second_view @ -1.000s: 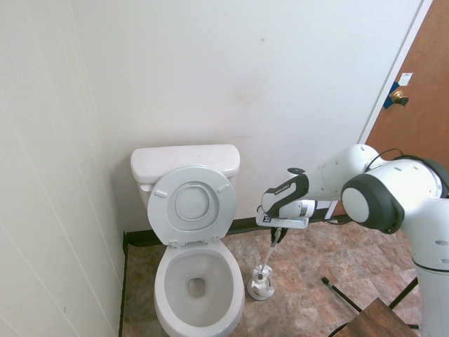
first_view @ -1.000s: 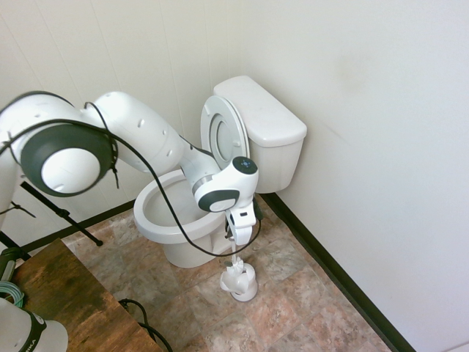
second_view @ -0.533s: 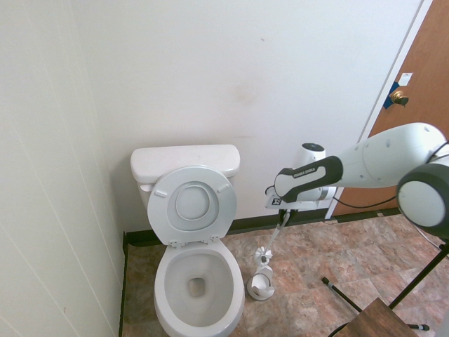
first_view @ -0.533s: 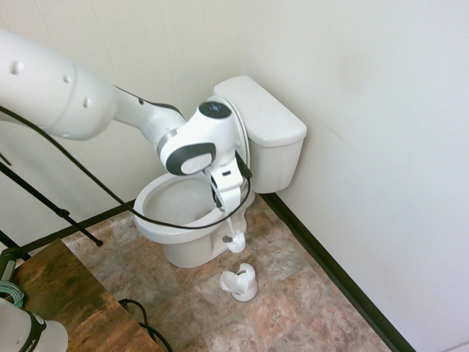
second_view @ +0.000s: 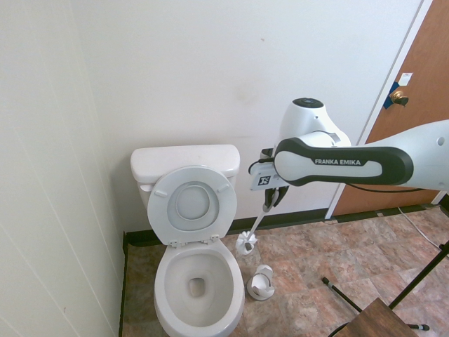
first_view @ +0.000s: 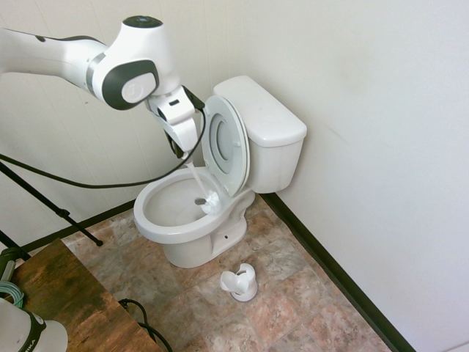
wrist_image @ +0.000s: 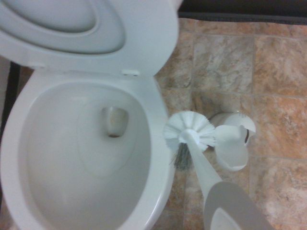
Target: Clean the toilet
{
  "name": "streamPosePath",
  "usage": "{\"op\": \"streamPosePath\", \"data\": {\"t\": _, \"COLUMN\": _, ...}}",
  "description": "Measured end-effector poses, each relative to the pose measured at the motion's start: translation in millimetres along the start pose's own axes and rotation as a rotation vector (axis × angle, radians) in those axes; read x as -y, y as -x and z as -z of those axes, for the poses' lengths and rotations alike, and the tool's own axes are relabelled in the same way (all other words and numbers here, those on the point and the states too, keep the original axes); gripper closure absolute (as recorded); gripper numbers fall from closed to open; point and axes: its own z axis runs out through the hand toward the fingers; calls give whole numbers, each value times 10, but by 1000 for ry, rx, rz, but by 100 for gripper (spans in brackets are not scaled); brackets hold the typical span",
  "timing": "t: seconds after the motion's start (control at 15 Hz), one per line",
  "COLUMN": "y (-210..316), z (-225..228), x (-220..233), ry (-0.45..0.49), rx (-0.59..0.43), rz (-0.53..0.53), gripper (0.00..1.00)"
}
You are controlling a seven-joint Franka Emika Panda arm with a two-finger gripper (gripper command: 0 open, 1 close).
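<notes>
The toilet [first_view: 198, 213] stands in the floor's corner, tank [second_view: 184, 162] against the back wall, lid [second_view: 191, 204] raised and bowl [wrist_image: 86, 153] open. A white brush [second_view: 247, 242] hangs in the air just beside the bowl's rim, bristles down, its handle clamped in the gripper [second_view: 270, 207], whose fingers are closed tight on it. Below, the white holder [first_view: 239, 283] sits on the tiled floor [first_view: 293, 293] near the toilet's base. A brown door [second_view: 421, 119] shows well apart.
</notes>
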Motion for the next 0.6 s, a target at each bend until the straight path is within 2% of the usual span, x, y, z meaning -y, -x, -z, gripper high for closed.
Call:
{"op": "streamPosePath", "data": {"t": 0.27, "y": 714, "z": -269, "x": 442, "ry": 12, "rx": 21, "rz": 95, "gripper": 100}}
{"op": "streamPosePath", "data": {"t": 0.6, "y": 876, "z": -1302, "x": 1117, "ry": 43, "rx": 17, "rz": 87, "gripper": 100}}
